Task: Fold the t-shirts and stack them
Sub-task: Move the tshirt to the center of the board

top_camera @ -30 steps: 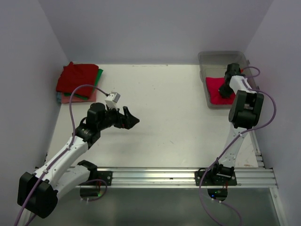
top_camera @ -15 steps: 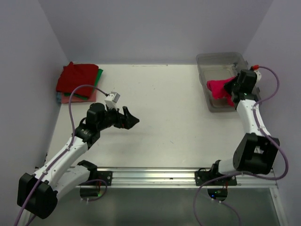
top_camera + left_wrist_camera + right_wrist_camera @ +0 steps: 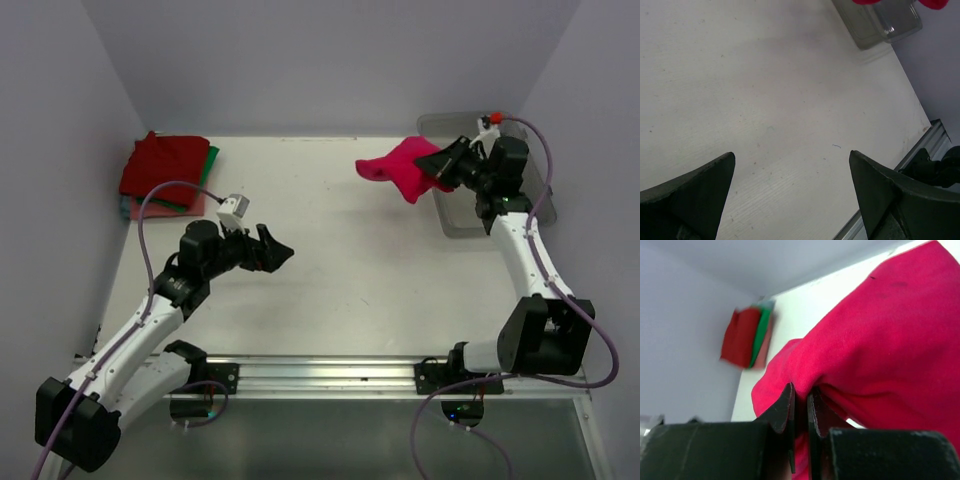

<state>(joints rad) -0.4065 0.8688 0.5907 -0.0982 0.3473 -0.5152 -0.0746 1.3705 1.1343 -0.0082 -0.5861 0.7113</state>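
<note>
1. White counter between pale lilac walls, seen from above, with two robot arms bolted at its near edge.
2. Right jaws are pinched almost shut on a fold of the crimson-pink t-shirt. The shirt hangs bunched in the air over the far right of the counter, just left of the clear grey plastic bin.
3. Left jaws stand wide and hold nothing, hovering low over the middle-left of the counter.
4. Stack of folded t-shirts, dark red on top with green and salmon-pink edges showing, sits in the far left corner, well apart from the hanging shirt.
5. Step in hand, as I judge it: carrying the shirt to the centre of the counter to spread it.
6. To do this well, keep the trailing cloth off the counter during travel. Lower it slowly so it lays out instead of heaping.
7. Left jaws should then take a free edge opposite the right grip, so both arms can draw the shirt flat before any fold.
</note>
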